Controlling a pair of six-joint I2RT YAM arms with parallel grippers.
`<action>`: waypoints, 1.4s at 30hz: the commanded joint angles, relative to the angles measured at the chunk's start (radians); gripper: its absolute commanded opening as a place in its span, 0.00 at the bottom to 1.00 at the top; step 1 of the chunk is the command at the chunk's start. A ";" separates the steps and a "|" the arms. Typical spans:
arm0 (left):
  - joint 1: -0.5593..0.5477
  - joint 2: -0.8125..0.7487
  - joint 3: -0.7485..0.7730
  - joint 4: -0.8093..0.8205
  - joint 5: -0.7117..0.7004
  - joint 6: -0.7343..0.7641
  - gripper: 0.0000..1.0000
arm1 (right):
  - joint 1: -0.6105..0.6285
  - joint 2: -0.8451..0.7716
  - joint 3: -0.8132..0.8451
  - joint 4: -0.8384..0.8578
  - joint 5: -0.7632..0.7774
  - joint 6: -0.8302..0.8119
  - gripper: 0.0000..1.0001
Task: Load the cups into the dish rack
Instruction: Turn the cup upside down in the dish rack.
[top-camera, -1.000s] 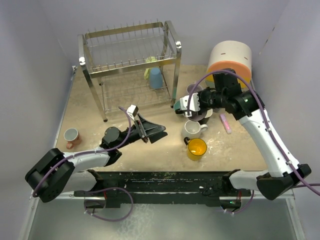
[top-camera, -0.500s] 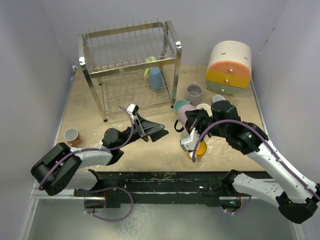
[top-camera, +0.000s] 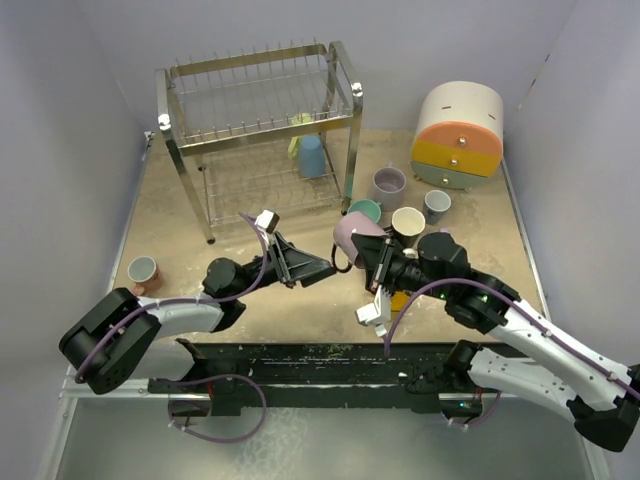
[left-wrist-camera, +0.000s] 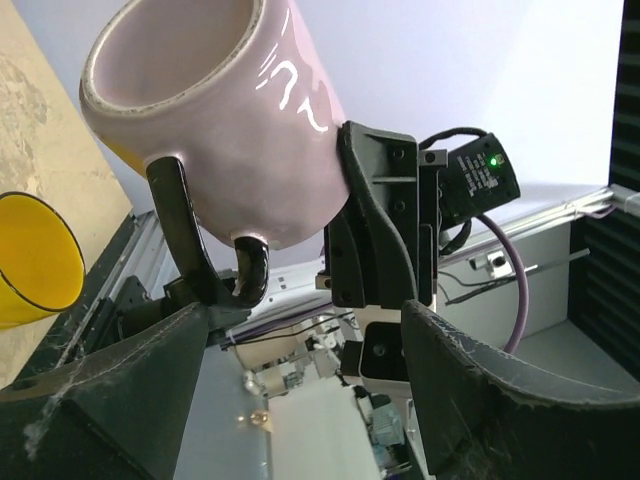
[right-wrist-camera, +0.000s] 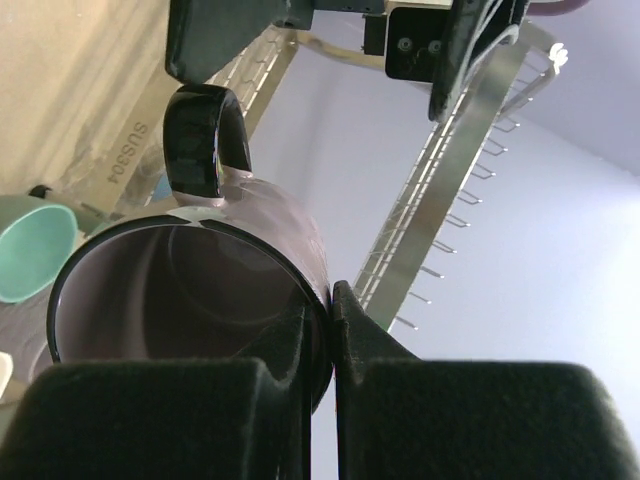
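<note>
Pale lilac walls all round, sandy scuffed tabletop underneath. Right end effector is pinching the wall of a lilac mug with a black handle, holding it up off the surface and tipped sideways. Left end effector is sitting right beside it with its fingers spread wide, and the handle is hanging just in front of that gap. Looks to me like a handover is going on. Left needs to close on the mug before right lets go, then carry it to the dish rack, which is standing well beyond the left end effector.
</note>
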 joint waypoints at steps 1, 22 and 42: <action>-0.005 -0.061 0.031 -0.001 0.020 0.086 0.80 | 0.044 -0.028 0.020 0.273 -0.003 -0.022 0.00; -0.012 0.000 0.143 0.013 0.074 0.128 0.56 | 0.077 -0.081 -0.067 0.371 -0.102 -0.045 0.00; -0.029 0.038 0.111 0.134 0.040 0.134 0.00 | 0.079 -0.119 -0.088 0.338 -0.109 -0.013 0.25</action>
